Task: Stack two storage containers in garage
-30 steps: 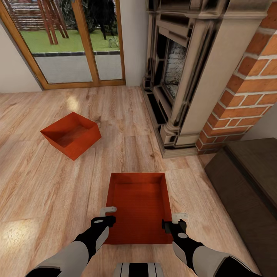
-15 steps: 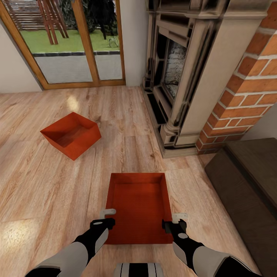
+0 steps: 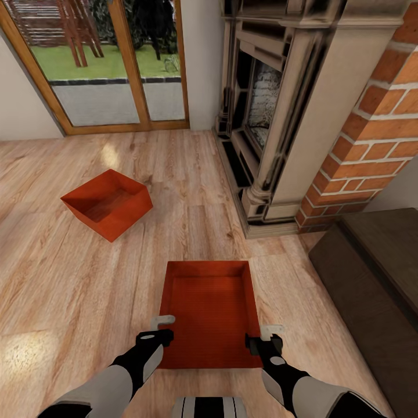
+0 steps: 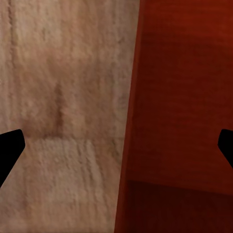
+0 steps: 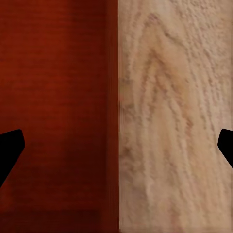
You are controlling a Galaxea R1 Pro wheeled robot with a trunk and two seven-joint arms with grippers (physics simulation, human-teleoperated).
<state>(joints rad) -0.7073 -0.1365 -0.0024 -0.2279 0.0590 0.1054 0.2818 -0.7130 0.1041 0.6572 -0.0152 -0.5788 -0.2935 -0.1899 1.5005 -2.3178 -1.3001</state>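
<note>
Two orange-red storage containers lie on the living room's wood-plank floor [image 3: 64,284]. The near one [image 3: 209,310] sits straight ahead of me, lidless, its ribbed bottom showing. The other [image 3: 108,203] rests further off to the left, turned at an angle. My left gripper [image 3: 165,327] is open at the near container's left wall [image 4: 127,121], one dark fingertip [image 4: 9,151] over the floor and the other over the container's inside. My right gripper [image 3: 265,337] is open astride the right wall [image 5: 113,107] in the same way [image 5: 116,148].
A red-brick fireplace [image 3: 290,116] with a carved surround stands ahead on the right. A long dark low bench [image 3: 371,273] runs along the right side. Glass doors with wood frames [image 3: 98,64] lie ahead on the left.
My right gripper has slid slightly back toward me along the near container's right wall. The left gripper has barely shifted. Both containers lie as before.
</note>
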